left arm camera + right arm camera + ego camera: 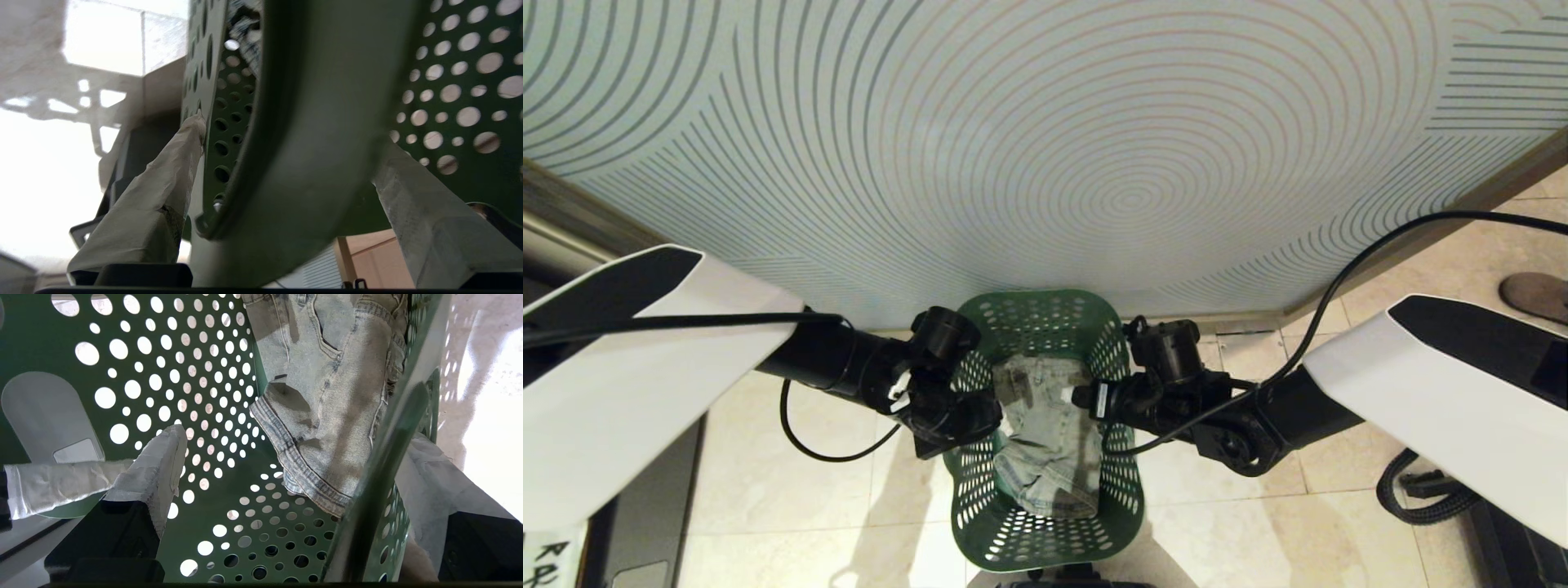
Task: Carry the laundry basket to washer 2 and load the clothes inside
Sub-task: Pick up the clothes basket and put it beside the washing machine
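The laundry basket (pixel 1045 433), dark green and dotted with round holes, stands on the pale tiled floor (pixel 792 498) between the two arms, its far end near the foot of a wall panel (pixel 1045 147) patterned with concentric rings. The clothes (pixel 1049 445), a pale denim garment, lie crumpled inside it toward the right wall. The left gripper (pixel 980 408) is at the basket's left rim, and the left wrist view shows its jaws spread wide and straddling that rim (pixel 286 134): one taped finger (pixel 163 192) lies against the perforated wall on one side, the other finger (pixel 425 220) stands on the opposite side of the rim, not pressing it. The right gripper (pixel 1086 396) sits at the right rim and is likewise spread wide across the wall (pixel 380 473), one taped finger (pixel 159 465) inside the basket (pixel 135 355) near the denim (pixel 327 396), the other outside. A black cable (pixel 825 445) loops under the left arm, and a coiled hose (pixel 1413 490) lies on the floor at the near right.
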`<state>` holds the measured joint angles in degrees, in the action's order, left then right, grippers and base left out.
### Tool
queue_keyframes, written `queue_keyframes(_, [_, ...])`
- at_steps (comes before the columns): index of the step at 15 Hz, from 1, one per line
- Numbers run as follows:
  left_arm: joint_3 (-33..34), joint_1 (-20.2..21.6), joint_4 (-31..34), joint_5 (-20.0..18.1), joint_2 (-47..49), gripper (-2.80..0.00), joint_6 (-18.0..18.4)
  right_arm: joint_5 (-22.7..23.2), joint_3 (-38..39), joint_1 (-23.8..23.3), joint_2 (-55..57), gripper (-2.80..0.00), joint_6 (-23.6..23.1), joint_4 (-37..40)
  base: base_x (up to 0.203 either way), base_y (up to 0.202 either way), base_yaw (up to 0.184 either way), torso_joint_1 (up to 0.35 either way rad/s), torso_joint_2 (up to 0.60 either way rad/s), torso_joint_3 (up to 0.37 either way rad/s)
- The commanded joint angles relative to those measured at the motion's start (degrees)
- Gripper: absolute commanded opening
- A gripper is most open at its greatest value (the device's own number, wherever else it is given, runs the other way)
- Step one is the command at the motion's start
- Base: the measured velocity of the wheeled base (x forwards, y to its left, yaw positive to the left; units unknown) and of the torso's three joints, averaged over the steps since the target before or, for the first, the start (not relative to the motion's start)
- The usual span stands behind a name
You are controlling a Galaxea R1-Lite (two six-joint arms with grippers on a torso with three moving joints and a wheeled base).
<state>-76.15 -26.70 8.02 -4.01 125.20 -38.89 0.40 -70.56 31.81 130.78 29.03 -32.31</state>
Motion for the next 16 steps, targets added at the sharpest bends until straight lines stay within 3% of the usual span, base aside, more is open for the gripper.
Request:
queue_keyframes(1, [0.0,-0.1,-1.1,-0.4,0.8,0.0,-0.2,-0.1,0.1,0.0,0.2,0.0,0.2,-0.2,0.0,0.0,0.0,0.0,0.0,0.0])
queue_keyframes(16, [-4.0,0.1,-0.6,0.1,-0.4,0.0,0.7,-0.1,-0.6,0.0,0.2,0.0,0.1,0.0,0.0,0.0,0.0,0.0,0.0,0.0])
